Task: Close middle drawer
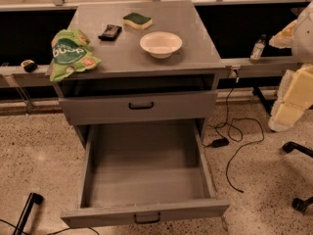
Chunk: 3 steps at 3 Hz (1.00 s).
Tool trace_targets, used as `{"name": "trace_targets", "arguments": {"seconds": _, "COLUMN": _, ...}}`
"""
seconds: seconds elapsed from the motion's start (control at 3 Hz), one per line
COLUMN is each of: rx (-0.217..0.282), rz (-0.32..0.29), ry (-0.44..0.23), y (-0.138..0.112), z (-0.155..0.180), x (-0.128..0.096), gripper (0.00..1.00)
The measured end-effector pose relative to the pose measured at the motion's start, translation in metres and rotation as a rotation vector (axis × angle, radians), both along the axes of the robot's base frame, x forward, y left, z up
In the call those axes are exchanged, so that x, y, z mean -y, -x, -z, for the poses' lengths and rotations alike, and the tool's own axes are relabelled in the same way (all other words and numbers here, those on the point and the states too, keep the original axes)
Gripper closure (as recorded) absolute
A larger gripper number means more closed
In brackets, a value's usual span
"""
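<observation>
The middle drawer (146, 180) is pulled far out toward me. Its long grey tray is empty. Its low front panel (98, 216) has a small black bar handle (147, 219) at the centre, near the bottom edge of the view. Above it, the taller-fronted top drawer (98, 109) with the same handle stands slightly open. My gripper (287, 112) is at the right edge on the pale arm, well right of the cabinet and touching nothing.
On the cabinet top (195, 43) lie a green chip bag (71, 53), a black snack bar (110, 32), a green-yellow sponge (137, 20) and a white bowl (161, 44). A bottle (257, 48), floor cables (234, 141) and chair wheels (299, 180) are at right.
</observation>
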<state>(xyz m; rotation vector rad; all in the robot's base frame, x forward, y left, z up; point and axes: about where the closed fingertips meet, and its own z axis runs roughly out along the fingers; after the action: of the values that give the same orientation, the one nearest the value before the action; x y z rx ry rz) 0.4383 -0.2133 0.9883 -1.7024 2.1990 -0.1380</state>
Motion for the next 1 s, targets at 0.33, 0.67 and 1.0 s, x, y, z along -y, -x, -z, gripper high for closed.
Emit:
{"name": "trace_targets", "arguments": {"seconds": 0.33, "rx": 0.0, "rz": 0.0, "ry": 0.0, "y": 0.0, "z": 0.0, "x": 0.0, "gripper": 0.0}}
{"name": "trace_targets", "arguments": {"seconds": 0.67, "rx": -0.053, "rz": -0.05, "ry": -0.015, "y": 0.015, "z": 0.03, "x": -0.029, "gripper": 0.0}}
{"name": "trace_targets", "arguments": {"seconds": 1.0, "rx": -0.051, "rz": -0.164, "ry": -0.114, "y": 0.054, "z": 0.06, "x": -0.105, "gripper": 0.0}}
